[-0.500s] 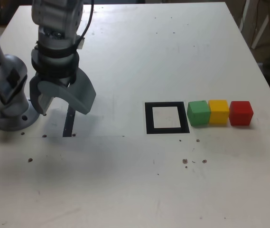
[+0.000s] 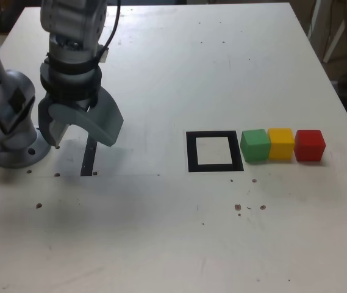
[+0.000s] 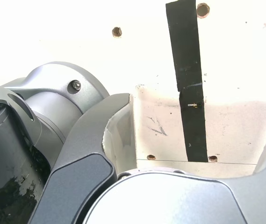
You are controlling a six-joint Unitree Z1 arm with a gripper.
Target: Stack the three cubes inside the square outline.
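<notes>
Surface: white, flat tabletop (image 2: 161, 232), scuffed; thin straight seam across it
Holes: small, round, dark-rimmed, scattered; several near strip in wrist view
Outline: flat, thick black square frame with white centre (image 2: 192, 152), right of mid-table in exterior view; no cube inside
Cubes: matte green cube (image 2: 255, 146), matte yellow cube (image 2: 281, 144), matte red cube (image 2: 310, 146); row running to exterior view's right, green just beside frame; yellow–red contact unclear
Strip: straight black strip (image 2: 88, 160), exterior view's left; far end hidden there
Arm base: grey, rounded, metallic base (image 2: 17, 152), exterior view's left
</notes>
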